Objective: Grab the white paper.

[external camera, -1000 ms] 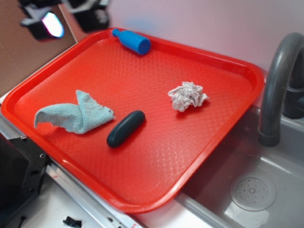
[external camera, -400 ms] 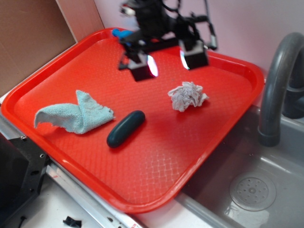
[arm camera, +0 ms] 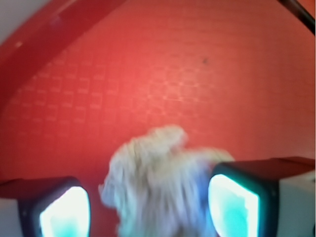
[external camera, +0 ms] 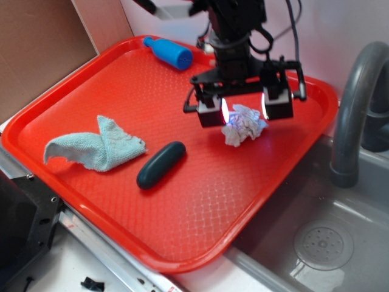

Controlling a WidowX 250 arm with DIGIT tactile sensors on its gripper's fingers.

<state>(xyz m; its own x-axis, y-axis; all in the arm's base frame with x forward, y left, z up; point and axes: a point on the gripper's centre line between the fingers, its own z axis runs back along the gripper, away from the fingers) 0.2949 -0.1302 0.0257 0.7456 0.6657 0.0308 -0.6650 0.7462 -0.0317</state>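
The white paper [external camera: 245, 126] is a crumpled ball lying on the right part of the red tray [external camera: 182, 201]. My gripper [external camera: 244, 109] is open and hangs just above it, with one finger on each side of the ball. In the wrist view the paper [arm camera: 160, 185] shows blurred between the two lit fingertips [arm camera: 64, 215], closer to the right one. The gripper [arm camera: 148, 210] holds nothing.
A light blue-green cloth [external camera: 97, 146] lies at the tray's left. A dark oblong object [external camera: 160, 164] lies beside it. A blue bottle [external camera: 169, 52] lies at the tray's far edge. A grey faucet [external camera: 355, 109] and sink [external camera: 322, 243] stand to the right.
My gripper has come in from the upper left, moved right and down across the tray, and now straddles the white paper. The paper has not moved.
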